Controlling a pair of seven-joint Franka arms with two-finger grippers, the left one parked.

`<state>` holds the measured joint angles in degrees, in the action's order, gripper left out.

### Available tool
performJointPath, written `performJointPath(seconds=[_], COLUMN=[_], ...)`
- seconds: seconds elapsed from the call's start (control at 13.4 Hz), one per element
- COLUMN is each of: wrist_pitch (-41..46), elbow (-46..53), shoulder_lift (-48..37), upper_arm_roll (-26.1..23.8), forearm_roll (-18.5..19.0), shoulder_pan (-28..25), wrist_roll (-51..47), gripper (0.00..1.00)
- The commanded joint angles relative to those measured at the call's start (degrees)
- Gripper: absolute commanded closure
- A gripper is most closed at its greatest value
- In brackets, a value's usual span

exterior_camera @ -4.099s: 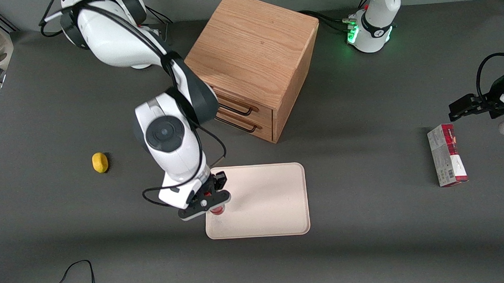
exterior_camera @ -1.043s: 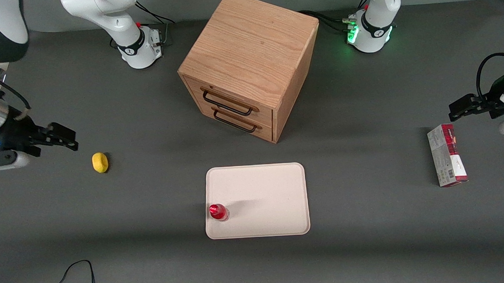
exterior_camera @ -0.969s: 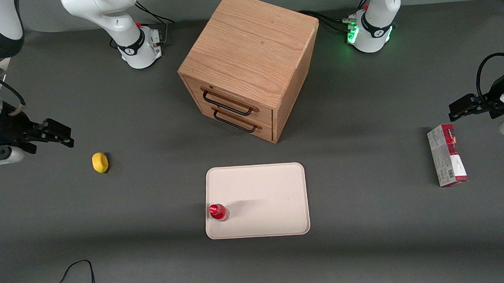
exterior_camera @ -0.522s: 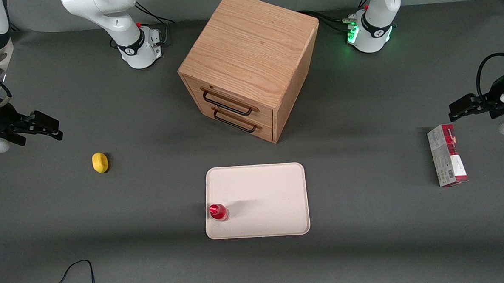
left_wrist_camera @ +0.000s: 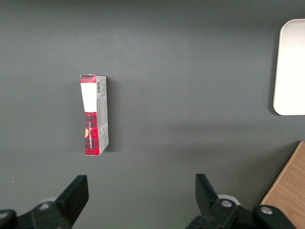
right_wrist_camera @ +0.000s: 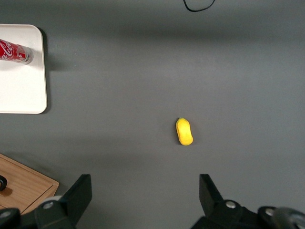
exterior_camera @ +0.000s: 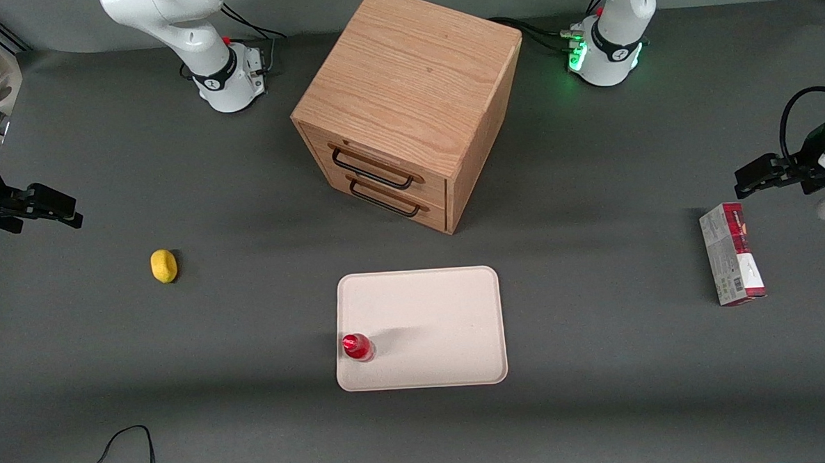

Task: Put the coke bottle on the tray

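The hand, fingers spread apart and holding nothing, hangs high above the surface, well apart from the coke bottle standing upright on the tray.

only a lemon lies between gripper and tray.

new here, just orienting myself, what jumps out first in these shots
The big wooden drawer cabinet dominates mid-table. Nearer the camera, the red coke bottle stands upright in a corner of the cream tray. The right arm's tool, open, hangs above the table's working-arm end, near a yellow lemon.
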<state>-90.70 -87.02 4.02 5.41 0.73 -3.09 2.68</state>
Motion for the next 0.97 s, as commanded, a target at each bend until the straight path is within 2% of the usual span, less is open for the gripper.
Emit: performJointPath(seconds=[0.0,0.89], wrist_pitch=[1.05,1.84], elbow=[-1.14,-1.22], shoulder_lift=[-1.48,-1.47], upper_arm_roll=[-1.18,-1.1], forearm_roll=[0.77,-0.29], shoulder_pan=[1.41,0.98], wrist_roll=[-0.22,-0.31], gripper=[0.0,0.0])
